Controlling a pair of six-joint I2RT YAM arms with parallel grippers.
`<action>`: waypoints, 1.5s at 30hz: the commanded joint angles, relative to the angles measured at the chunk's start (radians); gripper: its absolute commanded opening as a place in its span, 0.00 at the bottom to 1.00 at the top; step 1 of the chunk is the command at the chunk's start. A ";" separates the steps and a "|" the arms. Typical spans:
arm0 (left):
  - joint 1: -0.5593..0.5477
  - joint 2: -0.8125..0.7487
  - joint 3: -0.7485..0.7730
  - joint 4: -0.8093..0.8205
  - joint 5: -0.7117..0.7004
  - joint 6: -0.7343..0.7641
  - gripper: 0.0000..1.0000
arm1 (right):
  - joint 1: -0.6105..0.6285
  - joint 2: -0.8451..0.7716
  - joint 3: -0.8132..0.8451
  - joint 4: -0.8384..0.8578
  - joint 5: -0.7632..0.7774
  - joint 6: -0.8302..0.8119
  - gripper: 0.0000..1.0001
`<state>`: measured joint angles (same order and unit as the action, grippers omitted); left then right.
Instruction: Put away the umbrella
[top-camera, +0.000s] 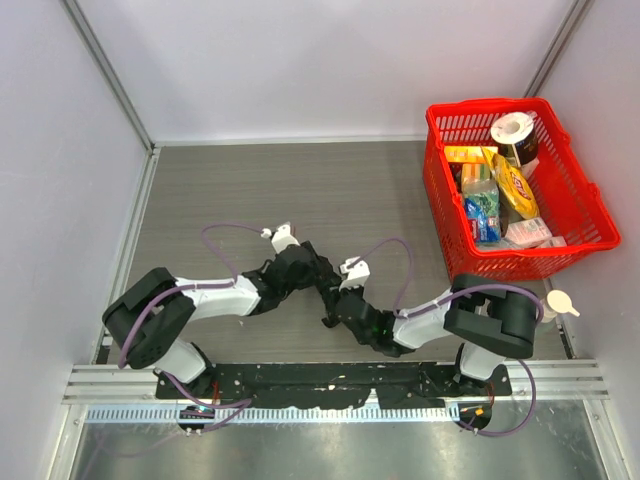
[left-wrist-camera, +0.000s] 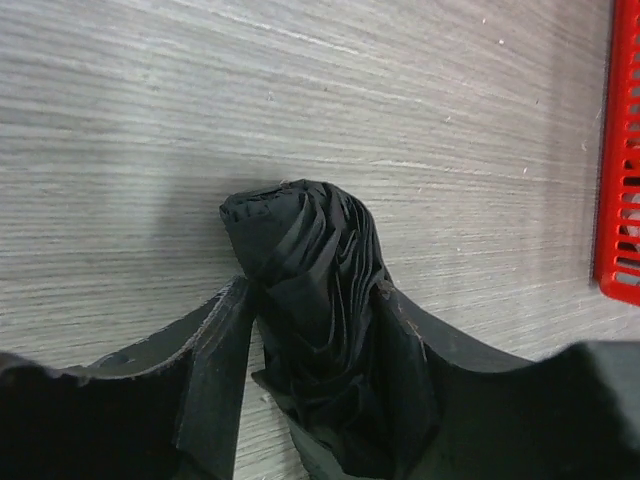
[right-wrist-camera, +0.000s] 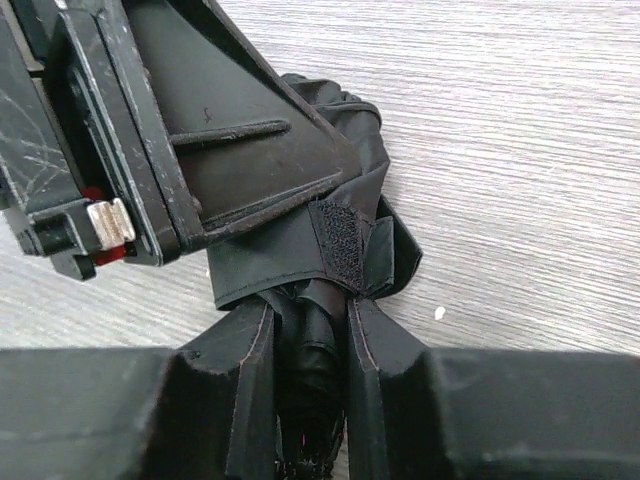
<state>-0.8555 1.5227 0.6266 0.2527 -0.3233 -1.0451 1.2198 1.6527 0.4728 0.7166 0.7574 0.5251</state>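
The black folded umbrella (top-camera: 328, 290) lies on the grey table between the two arms, near the front middle. My left gripper (top-camera: 312, 268) is opening around its bunched fabric canopy (left-wrist-camera: 310, 260), which sticks out past the fingertips. My right gripper (top-camera: 345, 305) is shut on the canopy too, close beside the left gripper. In the right wrist view the canopy's Velcro strap (right-wrist-camera: 343, 240) lies just beyond my fingertips, and the left gripper's body (right-wrist-camera: 200, 130) fills the upper left.
A red plastic basket (top-camera: 560, 250) with several groceries and a roll of tape stands at the back right; its edge shows in the left wrist view (left-wrist-camera: 622, 150). A small cream spoon-like item (top-camera: 560, 300) lies by the right arm. Grey walls enclose the table.
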 joint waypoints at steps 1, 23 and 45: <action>0.007 0.004 -0.059 -0.029 0.116 0.003 0.56 | -0.002 0.045 -0.117 0.070 -0.216 -0.077 0.01; 0.147 0.297 -0.215 0.505 0.412 -0.197 0.81 | -0.184 -0.021 -0.260 0.523 -0.628 0.018 0.01; 0.133 0.133 -0.196 0.117 0.509 -0.444 0.90 | -0.284 -0.105 -0.217 0.557 -0.606 0.105 0.01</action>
<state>-0.6933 1.6600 0.4637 0.7166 0.0978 -1.4601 0.9382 1.5600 0.2012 1.0985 0.2005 0.5980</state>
